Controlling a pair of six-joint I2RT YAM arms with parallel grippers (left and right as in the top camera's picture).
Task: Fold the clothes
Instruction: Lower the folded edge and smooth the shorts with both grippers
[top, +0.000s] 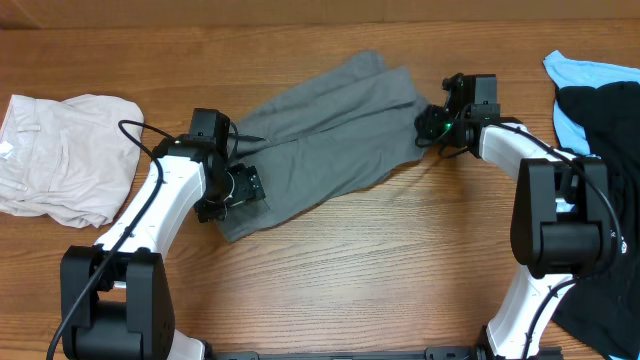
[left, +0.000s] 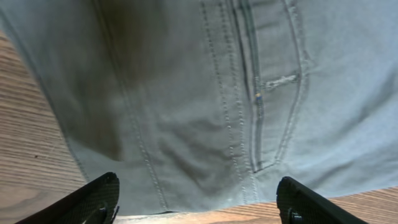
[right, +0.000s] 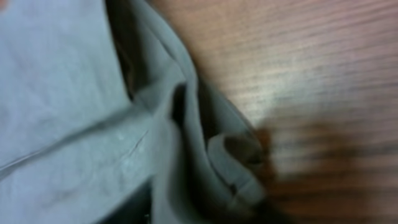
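**At the hem: one layer may be caught**

The shorts are spread slantwise on the table between the arms. The left gripper is held wide apart over the waistband, nothing pinched. The right gripper is set at the bunched leg hem; whether cloth is clamped cannot be told. If only the top fold is taken, the leg may be dragged askew.
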